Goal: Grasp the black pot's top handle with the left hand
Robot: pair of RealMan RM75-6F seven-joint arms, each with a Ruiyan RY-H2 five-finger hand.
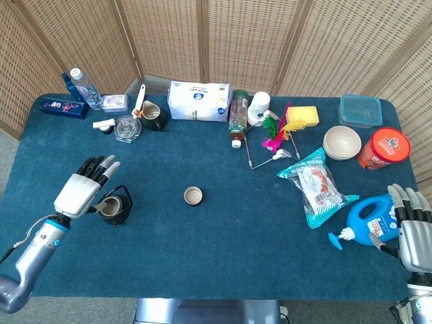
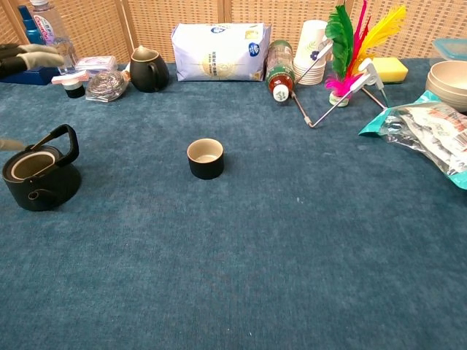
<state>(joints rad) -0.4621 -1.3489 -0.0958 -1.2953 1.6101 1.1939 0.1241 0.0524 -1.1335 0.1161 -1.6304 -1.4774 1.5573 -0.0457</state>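
Hovering just left of the black pot (image 1: pixel 114 206), the left hand (image 1: pixel 83 191) has its fingers spread apart and holds nothing; its thumb reaches toward the pot's open mouth, though whether it touches the rim cannot be told; in the chest view only fingertips (image 2: pixel 33 54) show at the left edge, above the pot (image 2: pixel 40 177). The pot sits on the left part of the blue desk (image 1: pixel 202 263), its arched top handle (image 2: pixel 64 141) standing upright and leaning toward the far side; no finger is around the handle. A small black cup (image 1: pixel 193 196) stands near the middle of the desk, well apart from the pot.

The right hand (image 1: pixel 413 231) hovers at the right edge of the desk with fingers extended and apart, holding nothing; just beside it lies a blue detergent bottle (image 1: pixel 364 223) with its spout pointing left. A clear snack bag (image 1: pixel 316 185) lies beyond the bottle; a white bowl (image 1: pixel 341 142) and a red-lidded tub (image 1: pixel 383 148) stand farther back on the right.

Along the far edge are a white paper packet (image 1: pixel 198 101), a dark jug (image 1: pixel 152 115), a water bottle (image 1: pixel 85 87), a bottle lying on its side (image 1: pixel 237 119), a feather shuttlecock (image 1: pixel 278 128) and a yellow sponge (image 1: pixel 302 116).
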